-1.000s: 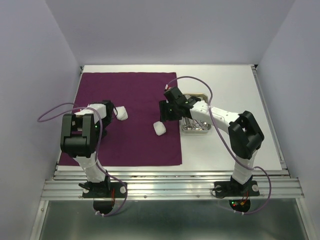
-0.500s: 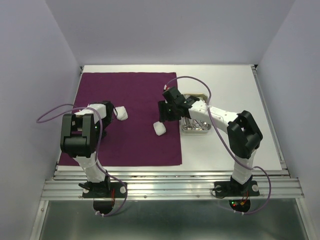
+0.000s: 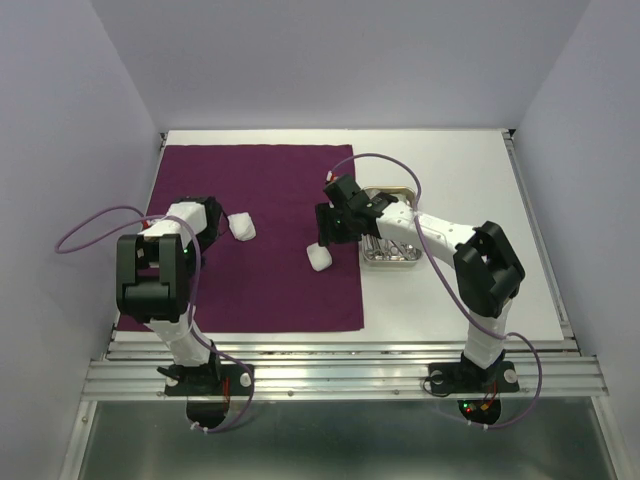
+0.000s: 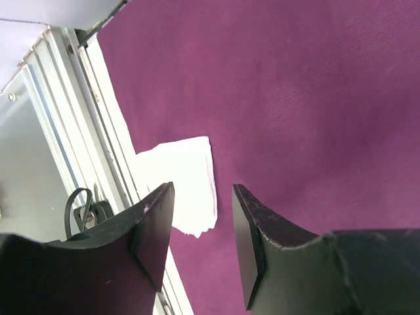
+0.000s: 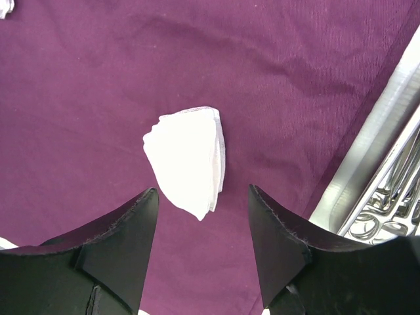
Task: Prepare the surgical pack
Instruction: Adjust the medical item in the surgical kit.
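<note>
Your left hand (image 4: pixel 201 197): released, empty, over the purple drape (image 4: pixel 315 98) by a gauze pad (image 4: pixel 184 177). Your right hand (image 5: pixel 203 192): released above the second gauze pad (image 5: pixel 189 161), steel tray (image 5: pixel 367 151) beside.

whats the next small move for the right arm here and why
Probably lower the right gripper straight down and close on the gauze pad. Its fingers stand open with nothing held, and the pad lies loose on the purple drape in line with the gap between them.
</note>
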`<state>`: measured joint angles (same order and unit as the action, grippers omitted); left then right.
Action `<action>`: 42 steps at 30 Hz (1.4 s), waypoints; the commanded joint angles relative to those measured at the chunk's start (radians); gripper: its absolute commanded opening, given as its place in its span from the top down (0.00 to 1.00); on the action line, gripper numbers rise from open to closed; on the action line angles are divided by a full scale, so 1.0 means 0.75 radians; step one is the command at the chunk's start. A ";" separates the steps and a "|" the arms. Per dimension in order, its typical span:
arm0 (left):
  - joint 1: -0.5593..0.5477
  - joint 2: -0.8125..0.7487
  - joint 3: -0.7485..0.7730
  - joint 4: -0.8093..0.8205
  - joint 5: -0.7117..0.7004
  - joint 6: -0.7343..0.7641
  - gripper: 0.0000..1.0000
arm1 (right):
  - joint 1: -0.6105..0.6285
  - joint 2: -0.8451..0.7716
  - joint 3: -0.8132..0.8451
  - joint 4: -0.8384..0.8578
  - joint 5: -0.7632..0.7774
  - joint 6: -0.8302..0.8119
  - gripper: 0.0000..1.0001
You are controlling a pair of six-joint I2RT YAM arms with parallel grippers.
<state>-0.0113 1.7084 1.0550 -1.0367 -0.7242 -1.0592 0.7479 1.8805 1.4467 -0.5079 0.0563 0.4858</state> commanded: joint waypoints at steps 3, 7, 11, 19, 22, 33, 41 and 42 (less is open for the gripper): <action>0.003 -0.077 0.031 -0.117 -0.051 -0.048 0.49 | 0.013 0.004 0.059 0.006 0.031 -0.018 0.37; 0.003 -0.038 0.001 -0.117 -0.069 -0.073 0.49 | 0.013 0.019 0.069 0.006 0.019 -0.016 0.37; 0.003 0.023 -0.006 -0.117 -0.069 -0.091 0.48 | 0.013 0.027 0.075 0.006 0.019 -0.020 0.38; 0.005 0.133 -0.020 -0.080 -0.063 -0.081 0.43 | 0.013 0.029 0.077 0.008 0.019 -0.020 0.37; 0.003 0.140 -0.020 -0.088 -0.065 -0.089 0.43 | 0.013 0.031 0.075 0.006 0.021 -0.022 0.37; 0.003 0.158 -0.022 -0.086 -0.067 -0.095 0.43 | 0.013 0.039 0.071 0.008 0.021 -0.026 0.37; 0.003 0.172 -0.030 -0.078 -0.057 -0.097 0.43 | 0.013 0.033 0.071 0.013 0.021 -0.020 0.37; 0.003 0.185 -0.032 -0.068 -0.053 -0.089 0.42 | 0.013 0.033 0.071 0.015 0.019 -0.018 0.37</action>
<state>-0.0109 1.8336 1.0431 -1.0634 -0.7345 -1.0981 0.7479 1.9068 1.4601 -0.5098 0.0593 0.4782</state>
